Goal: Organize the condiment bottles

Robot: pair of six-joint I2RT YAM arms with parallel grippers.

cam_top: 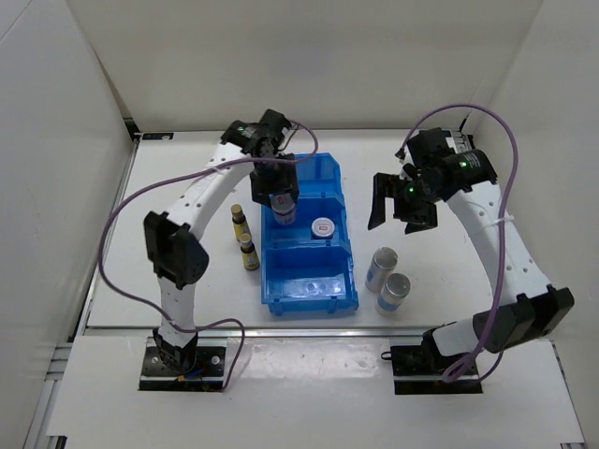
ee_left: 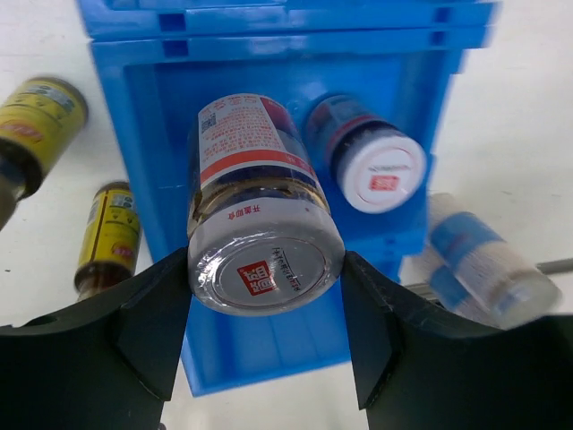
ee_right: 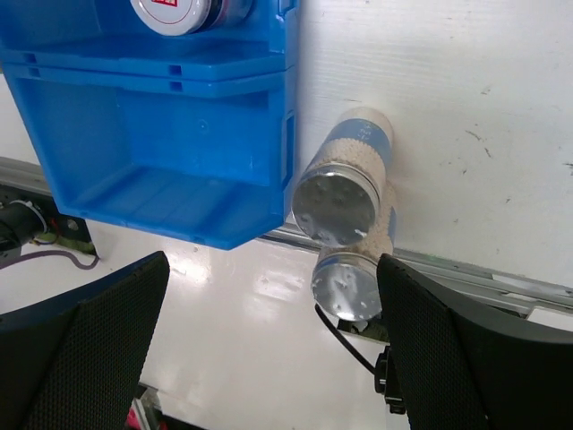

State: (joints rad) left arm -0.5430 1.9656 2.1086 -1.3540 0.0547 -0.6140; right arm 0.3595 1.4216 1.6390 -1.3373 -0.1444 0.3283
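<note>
My left gripper (cam_top: 281, 198) (ee_left: 266, 300) is shut on a short white-lidded jar (ee_left: 260, 210) (cam_top: 284, 208) with a red mark, holding it over the middle compartment of the blue bin (cam_top: 342, 271). A second such jar (cam_top: 323, 227) (ee_left: 380, 170) (ee_right: 175, 11) stands in the bin's middle compartment. Two slim amber bottles (cam_top: 238, 217) (cam_top: 248, 251) (ee_left: 40, 116) (ee_left: 107, 237) stand on the table left of the bin. Two silver-topped cylinders (cam_top: 381, 267) (cam_top: 394, 292) (ee_right: 336, 202) (ee_right: 349, 285) stand right of it. My right gripper (cam_top: 402, 201) (ee_right: 273, 340) hangs open above the table, right of the bin, holding nothing.
The bin (ee_left: 269, 54) (ee_right: 152, 134) has three compartments, and nothing shows in the near one. White walls enclose the table on the left, back and right. A metal rail (ee_right: 483, 278) runs along the table's near edge, close to the cylinders.
</note>
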